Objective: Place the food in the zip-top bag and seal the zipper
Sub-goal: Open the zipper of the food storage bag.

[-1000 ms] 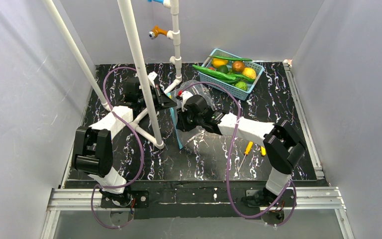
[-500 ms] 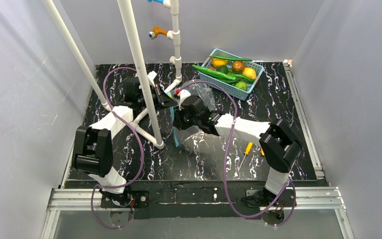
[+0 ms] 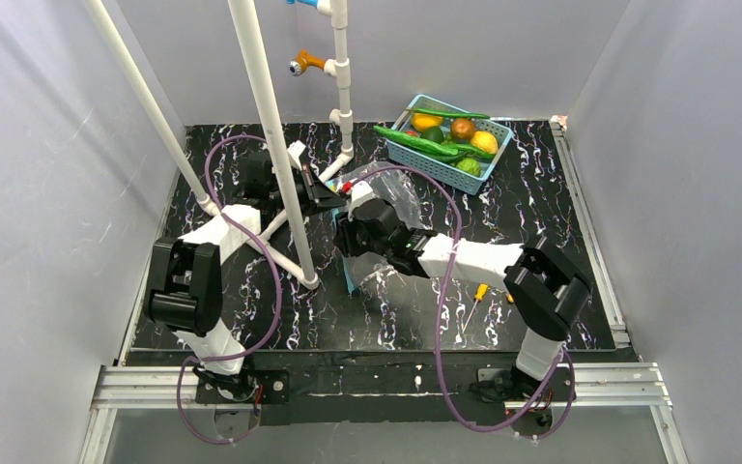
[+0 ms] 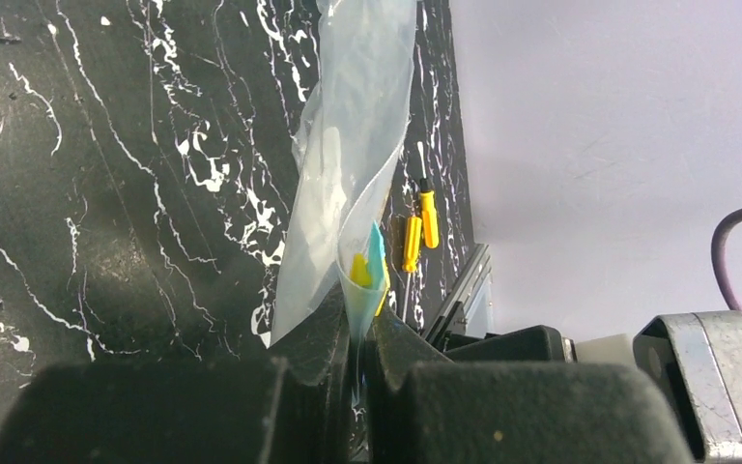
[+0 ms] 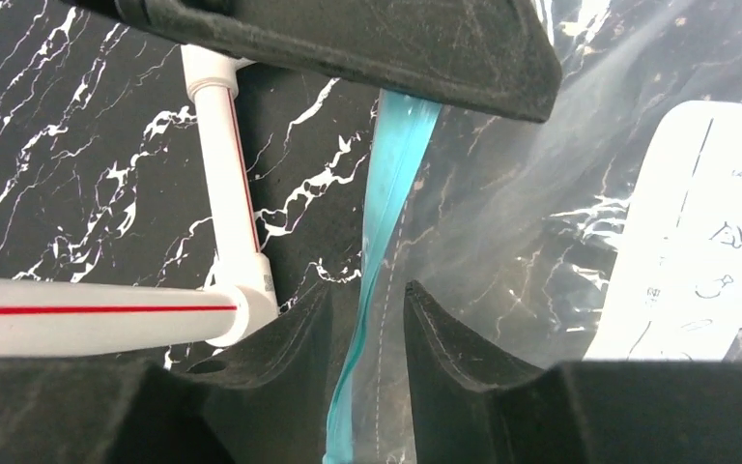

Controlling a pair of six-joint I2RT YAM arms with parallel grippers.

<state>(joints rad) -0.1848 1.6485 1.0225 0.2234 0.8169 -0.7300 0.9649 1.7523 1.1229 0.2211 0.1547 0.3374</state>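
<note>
screwdrivers (image 3: 483,290) lie nearest you on the desk (image 3: 560,222), just left of your right arm's elbow. past them, mid-desk, the bag (image 3: 398,193) lies crinkled, its mouth edge turned to the left.

your right gripper (image 5: 367,290) is at that edge. its jaws stand a little apart, and the teal zipper (image 5: 391,184) runs straight through the gap between them. from the wrist view you cannot tell whether either pad touches the strip. a white printed label (image 5: 696,242) shows on the bag's face to the right of the zipper.

just beyond, your left gripper (image 4: 356,324) is clamped tight on the bag's mouth. the plastic and a bit of the teal strip are pinched between its fingers (image 4: 319,329), and the clear film rises away from them. the two grippers sit close together along the same edge, beside the white pipe frame (image 3: 272,135) that stands on the desk.

farthest from you, at the desk's back right, the blue basket (image 3: 498,159) holds the food (image 3: 425,143). long green pods lie across its top, with a brown-orange fruit (image 3: 462,129) and a yellow one (image 3: 484,142) next to them. the basket stands well apart from the bag's mouth and from both grippers.
</note>
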